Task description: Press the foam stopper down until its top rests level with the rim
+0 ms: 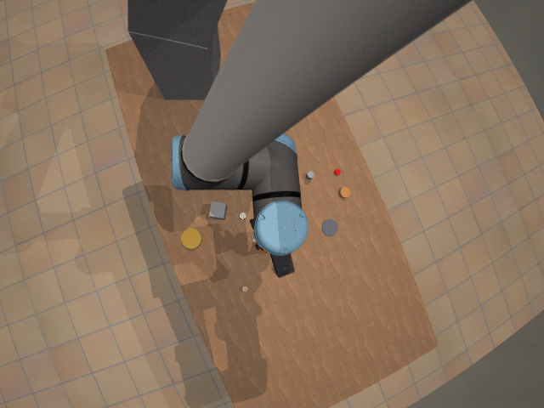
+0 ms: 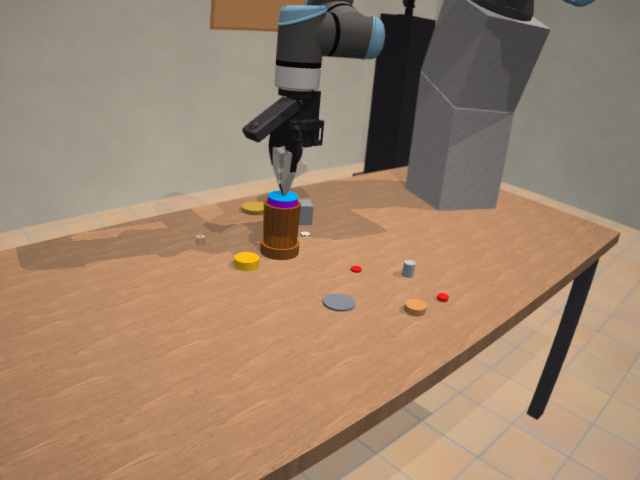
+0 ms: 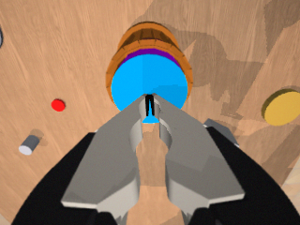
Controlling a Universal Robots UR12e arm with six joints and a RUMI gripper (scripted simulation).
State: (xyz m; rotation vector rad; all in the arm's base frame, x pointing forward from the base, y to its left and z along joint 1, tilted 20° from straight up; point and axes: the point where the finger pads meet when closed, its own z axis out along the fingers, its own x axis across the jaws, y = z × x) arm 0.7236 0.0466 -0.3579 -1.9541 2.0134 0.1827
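Note:
A brown wooden jar stands upright on the table. A stopper with a blue top and a purple band sticks up a little above the jar's rim. In the wrist view the blue top fills the jar's mouth. My gripper is shut and empty. It points straight down, with its tips right at the blue top, at or just above touching. In the wrist view the closed fingertips sit over the near part of the blue disc. In the overhead view the arm hides the jar.
Around the jar lie a yellow disc, another yellow disc, a grey cube, a small beige ring, a grey disc, a grey cylinder, an orange disc and two red dots. A large grey block stands behind.

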